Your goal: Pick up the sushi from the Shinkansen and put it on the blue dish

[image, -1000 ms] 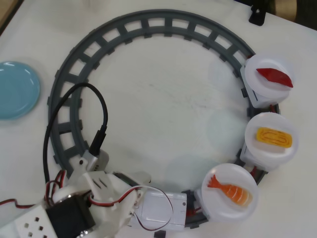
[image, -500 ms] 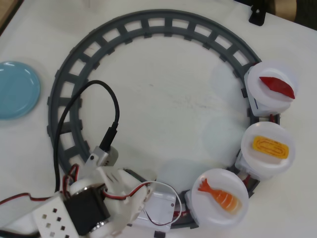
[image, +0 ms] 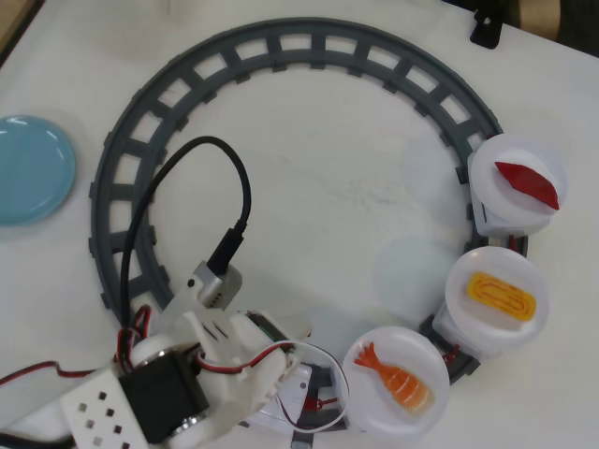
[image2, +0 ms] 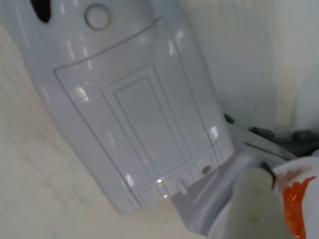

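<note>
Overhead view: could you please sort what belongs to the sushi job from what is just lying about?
Belongs: shrimp sushi; train, mostly under the arm; blue dish.

Lying about: egg sushi; tuna sushi; track; black cable.

White arm (image: 164, 388) low at the overhead view's bottom-left, end effector's opening hidden.

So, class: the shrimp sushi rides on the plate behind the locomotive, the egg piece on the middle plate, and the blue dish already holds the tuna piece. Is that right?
Not quite. The overhead view shows the blue dish empty; the tuna piece sits on the last white plate. The shrimp sushi and the egg piece are as you said.
</note>
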Available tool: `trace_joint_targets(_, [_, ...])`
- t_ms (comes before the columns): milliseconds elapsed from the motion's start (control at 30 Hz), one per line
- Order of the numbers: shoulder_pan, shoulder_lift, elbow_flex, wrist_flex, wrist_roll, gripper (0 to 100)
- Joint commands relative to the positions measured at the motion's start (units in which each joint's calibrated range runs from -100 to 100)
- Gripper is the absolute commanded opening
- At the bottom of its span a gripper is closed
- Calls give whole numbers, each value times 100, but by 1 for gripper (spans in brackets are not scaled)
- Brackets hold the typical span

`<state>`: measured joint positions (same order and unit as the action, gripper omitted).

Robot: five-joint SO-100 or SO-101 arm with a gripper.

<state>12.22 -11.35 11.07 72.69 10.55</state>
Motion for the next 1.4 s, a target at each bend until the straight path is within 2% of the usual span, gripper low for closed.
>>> trace_joint_targets(0, [107,-23,-323,-80,-171,20])
trace_joint_targets(367, [433,450,-404,-309,-464,20])
trace_joint_targets(767, [503,649,-404,-700,-433,20])
trace_joint_targets(1367, [741,699,-232,-691,-433,20])
